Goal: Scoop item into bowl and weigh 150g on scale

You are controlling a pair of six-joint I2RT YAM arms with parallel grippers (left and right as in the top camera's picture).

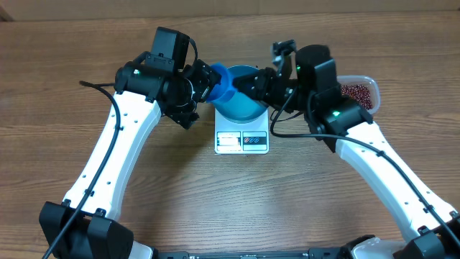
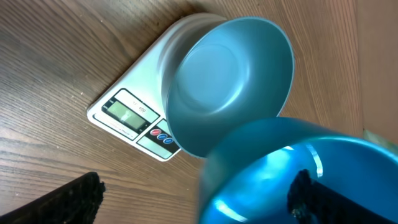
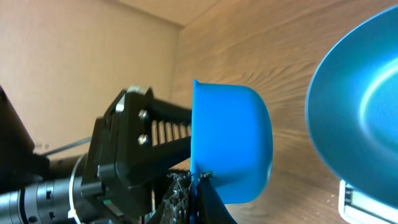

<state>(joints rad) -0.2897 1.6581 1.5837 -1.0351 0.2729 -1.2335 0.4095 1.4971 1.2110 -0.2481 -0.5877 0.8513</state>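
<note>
My left gripper [image 1: 203, 83], right gripper [image 1: 245, 84] and the scoop [image 1: 221, 85] crowd over the bowl [image 1: 241, 109]. The bean tub [image 1: 371, 87] blocks the right, toward the table's [image 1: 230, 198] far edge. The near edge lies open.

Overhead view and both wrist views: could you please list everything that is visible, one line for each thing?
table: one, brown wood, under everything
scale: one, white, middle of the table, display toward the robot
bowl: one, blue, standing on the scale, nothing visible inside
scoop: one, blue, in the air at the bowl's left rim, between the two grippers
tub: one, clear plastic, right of the bowl, partly hidden by the right arm
beans: many, dark red-brown, inside the tub
left gripper: one, black, open, at the scoop
right gripper: one, black, shut on the scoop
</note>
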